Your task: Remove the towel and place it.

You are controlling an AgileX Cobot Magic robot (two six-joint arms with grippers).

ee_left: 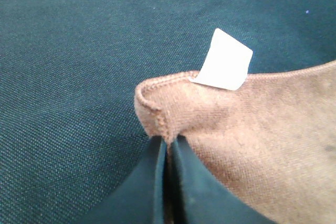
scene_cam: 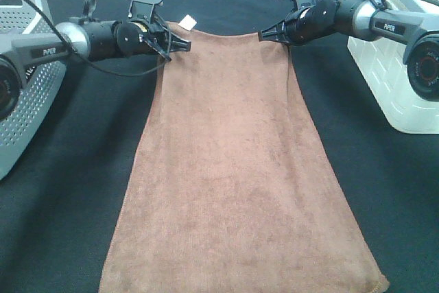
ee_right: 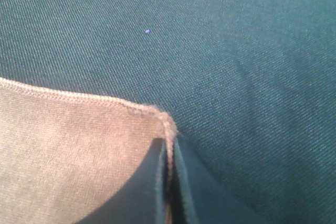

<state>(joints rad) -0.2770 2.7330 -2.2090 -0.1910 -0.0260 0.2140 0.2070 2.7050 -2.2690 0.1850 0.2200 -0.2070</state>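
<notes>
The towel (scene_cam: 233, 169) is spread lengthwise on the black table cloth (scene_cam: 62, 224), its two far corners pinched in the closed jaws of the left gripper (scene_cam: 184, 44) and the right gripper (scene_cam: 264, 33). A corner could be lost if only the hem is caught, judging by the thin bite seen at each wrist. A grey perforated basket (scene_cam: 27, 73) and a white bin (scene_cam: 394, 80) are set at either side, clear of the cloth.

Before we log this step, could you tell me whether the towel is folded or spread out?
Spread out: the towel shows as one flat layer, its two far corners pinched by the left gripper and right gripper.
</notes>
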